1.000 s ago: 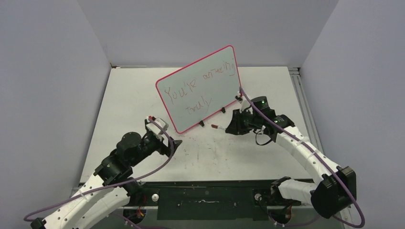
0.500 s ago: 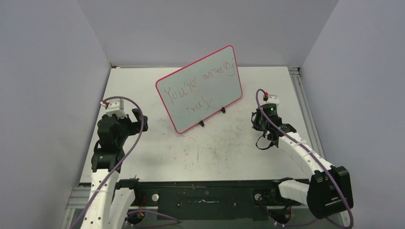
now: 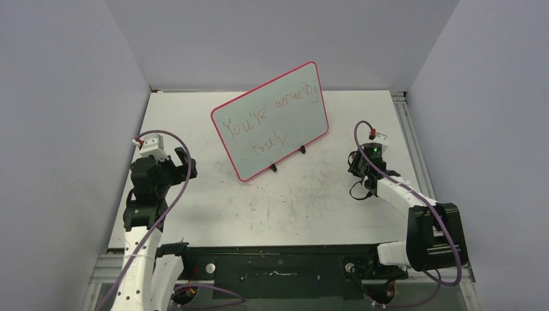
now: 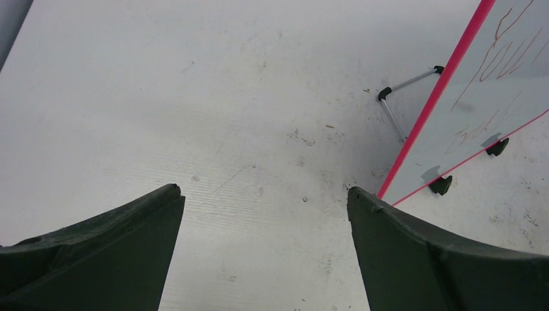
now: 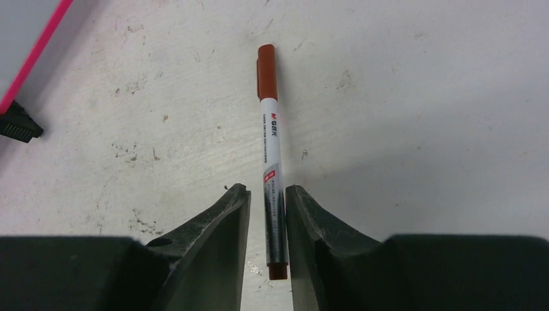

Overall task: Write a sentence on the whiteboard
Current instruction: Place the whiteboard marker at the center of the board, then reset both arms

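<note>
The whiteboard [image 3: 291, 133] stands tilted on the table's far middle, pink-rimmed, with the sentence [image 3: 268, 120] in thin reddish-brown scrawl on two lines. Its rim [image 4: 430, 110] and some letters show at the right of the left wrist view. My left gripper [image 3: 186, 163] [image 4: 262, 190] hangs wide open and empty over bare table, left of the board. My right gripper [image 3: 357, 162] [image 5: 267, 188] is right of the board, low over the table. A white marker [image 5: 270, 129] with a brown cap lies between its narrowly parted fingers, a small gap showing on its left side.
Black clip feet [image 3: 273, 168] [image 3: 302, 150] and a wire stand leg [image 4: 398, 103] prop the board. One foot [image 5: 16, 126] and the pink rim [image 5: 32, 55] sit left of the marker. Grey walls enclose the table; a metal rail [image 3: 408, 129] runs along its right edge.
Both arms pulled back from the board's base to their own sides. The left gripper opened wide. The right gripper's jaws began to part around the marker, set down by the table.
</note>
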Tool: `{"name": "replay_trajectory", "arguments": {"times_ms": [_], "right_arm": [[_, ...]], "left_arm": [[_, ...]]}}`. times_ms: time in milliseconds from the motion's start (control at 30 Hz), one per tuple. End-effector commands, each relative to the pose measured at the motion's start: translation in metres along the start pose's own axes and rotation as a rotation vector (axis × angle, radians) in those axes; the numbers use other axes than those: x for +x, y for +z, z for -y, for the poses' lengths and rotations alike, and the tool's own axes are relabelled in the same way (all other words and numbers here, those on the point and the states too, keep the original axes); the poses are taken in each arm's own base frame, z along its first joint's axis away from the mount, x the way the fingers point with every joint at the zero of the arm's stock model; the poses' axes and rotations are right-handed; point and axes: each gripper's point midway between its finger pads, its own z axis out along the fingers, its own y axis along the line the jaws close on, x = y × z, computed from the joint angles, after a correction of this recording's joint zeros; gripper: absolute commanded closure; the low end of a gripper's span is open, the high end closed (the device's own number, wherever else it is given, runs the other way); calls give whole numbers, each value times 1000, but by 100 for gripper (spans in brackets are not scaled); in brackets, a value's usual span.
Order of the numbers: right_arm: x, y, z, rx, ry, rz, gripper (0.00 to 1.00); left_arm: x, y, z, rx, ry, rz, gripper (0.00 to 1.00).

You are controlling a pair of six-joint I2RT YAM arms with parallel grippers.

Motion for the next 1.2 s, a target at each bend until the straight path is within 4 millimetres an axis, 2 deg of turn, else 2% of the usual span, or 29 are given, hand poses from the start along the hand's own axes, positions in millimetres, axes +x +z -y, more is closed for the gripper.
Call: {"name": "replay_trajectory", "arguments": {"times_ms": [0, 133, 300, 433, 500, 533, 567, 667, 767, 1000, 1167], "right_arm": [[-11, 4, 4, 14, 37, 40, 65], [-13, 4, 7, 30, 37, 37, 40], [-26, -6, 2, -5, 46, 88, 22], [-49, -22, -2, -22, 31, 156, 7], [-68, -37, -2, -21, 18, 218, 0], [-75, -45, 0, -9, 11, 244, 8], [-85, -53, 2, 1, 10, 282, 10], [-113, -80, 3, -5, 13, 426, 10], [-128, -105, -1, -43, 10, 547, 10], [-140, -158, -19, -166, -28, 758, 10], [-140, -163, -22, -169, -33, 766, 10]], "left_arm": [[-26, -7, -3, -40, -6, 66, 4], [-29, -9, -8, -66, -6, 85, 4], [-38, -16, -6, -61, 0, 129, 4], [-52, -27, -8, -81, -25, 198, 4], [-59, -32, -11, -104, -49, 228, 4], [-62, -34, -13, -122, -67, 240, 4], [-65, -37, -16, -143, -82, 252, 4], [-72, -44, -22, -185, -96, 278, 4], [-76, -50, -23, -190, -89, 302, 4], [-80, -61, -19, -161, -46, 351, 4], [-80, -62, -16, -147, -38, 348, 4]]}}
